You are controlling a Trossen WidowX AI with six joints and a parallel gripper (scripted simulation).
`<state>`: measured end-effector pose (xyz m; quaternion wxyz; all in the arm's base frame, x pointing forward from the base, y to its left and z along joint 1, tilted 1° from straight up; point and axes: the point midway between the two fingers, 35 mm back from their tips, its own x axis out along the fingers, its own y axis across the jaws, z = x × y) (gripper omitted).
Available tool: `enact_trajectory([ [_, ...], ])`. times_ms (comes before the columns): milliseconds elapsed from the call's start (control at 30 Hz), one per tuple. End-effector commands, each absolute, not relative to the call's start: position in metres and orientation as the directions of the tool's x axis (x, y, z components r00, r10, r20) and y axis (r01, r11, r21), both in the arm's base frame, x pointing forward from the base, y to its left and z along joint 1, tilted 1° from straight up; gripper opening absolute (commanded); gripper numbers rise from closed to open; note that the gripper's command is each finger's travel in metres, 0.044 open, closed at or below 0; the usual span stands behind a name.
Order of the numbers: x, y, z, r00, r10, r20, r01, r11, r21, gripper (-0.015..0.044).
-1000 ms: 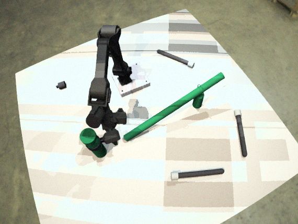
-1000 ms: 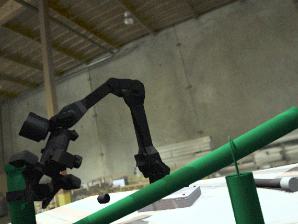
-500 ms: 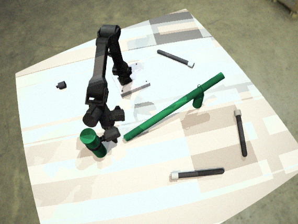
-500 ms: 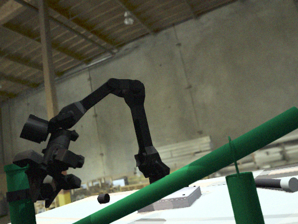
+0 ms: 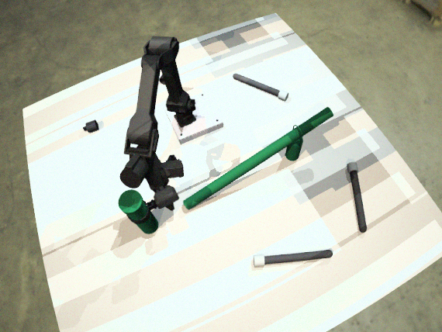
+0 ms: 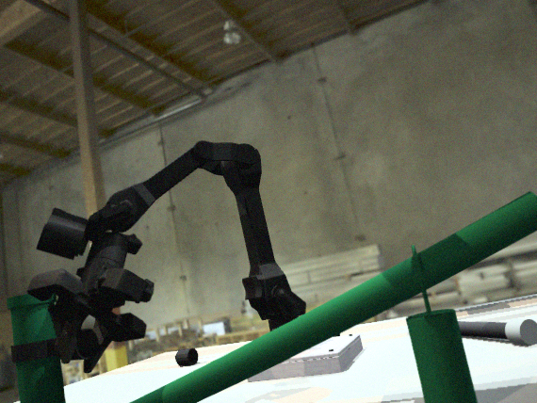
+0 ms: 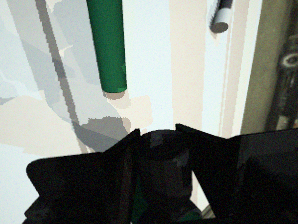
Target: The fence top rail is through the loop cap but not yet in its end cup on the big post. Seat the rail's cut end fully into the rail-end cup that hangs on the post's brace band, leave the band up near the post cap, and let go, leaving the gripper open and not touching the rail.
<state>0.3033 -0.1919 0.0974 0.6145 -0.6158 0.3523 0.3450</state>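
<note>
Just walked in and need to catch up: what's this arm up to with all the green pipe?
The single arm's gripper is shut on the dark rail-end cup at the big green post, beside its dark brace band. The long green rail runs through the loop cap on the shorter post, and its low cut end rests on the table, just short of the cup. The rail isn't seated yet.
</note>
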Motion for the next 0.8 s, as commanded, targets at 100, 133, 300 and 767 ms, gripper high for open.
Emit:
enact_trajectory([
  [100, 0.3046, -0.1921, 0.0976, 0.511, -0.023, -0.859, -0.859, 0.026, -0.512, 0.0000],
  [133, 0.3049, -0.1921, 0.0977, 0.511, -0.025, -0.859, -0.859, 0.029, -0.512, 0.0000],
  [300, 0.3053, -0.1921, 0.0977, 0.511, -0.027, -0.859, -0.859, 0.033, -0.512, 0.0000],
  [767, 0.3050, -0.1919, 0.0976, 0.513, -0.021, -0.858, -0.858, 0.022, -0.513, 0.0131],
])
